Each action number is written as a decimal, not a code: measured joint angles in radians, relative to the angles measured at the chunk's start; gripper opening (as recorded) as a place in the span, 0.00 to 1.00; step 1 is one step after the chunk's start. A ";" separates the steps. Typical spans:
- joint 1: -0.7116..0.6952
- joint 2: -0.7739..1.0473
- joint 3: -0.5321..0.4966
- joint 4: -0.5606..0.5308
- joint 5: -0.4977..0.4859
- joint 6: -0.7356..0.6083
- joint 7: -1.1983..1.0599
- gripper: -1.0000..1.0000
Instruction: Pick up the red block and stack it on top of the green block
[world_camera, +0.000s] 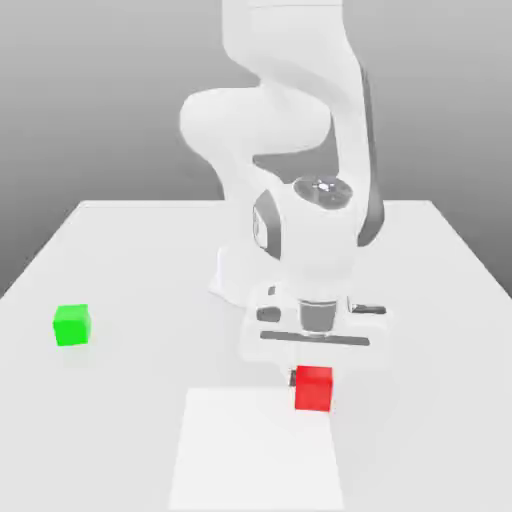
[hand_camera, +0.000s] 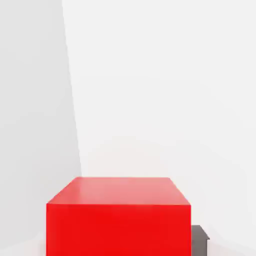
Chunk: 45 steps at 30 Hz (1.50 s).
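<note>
— Has it got the red block (world_camera: 313, 388)?

— Looks so: the gripper (world_camera: 312, 372) is pinched on it, low on the table (world_camera: 120, 260), near its front. Lift straight up before swinging toward the green block (world_camera: 71, 325), well apart on the exterior view's left.

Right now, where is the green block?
In the exterior view, the green block sits on the table's left side, well apart from the red block.

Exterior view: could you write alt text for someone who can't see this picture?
A white robot arm bends low over a white table, its gripper shut on a small red block directly beneath it. A green block of about the same size sits alone toward the exterior view's left.
</note>
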 joint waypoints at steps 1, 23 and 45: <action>-0.005 -0.010 0.005 -0.001 0.002 -0.008 -0.002 0.00; -0.453 -0.383 -0.387 0.001 -0.059 -0.366 -0.485 0.00; -0.635 -0.137 -0.650 0.035 0.242 -0.183 -1.028 0.00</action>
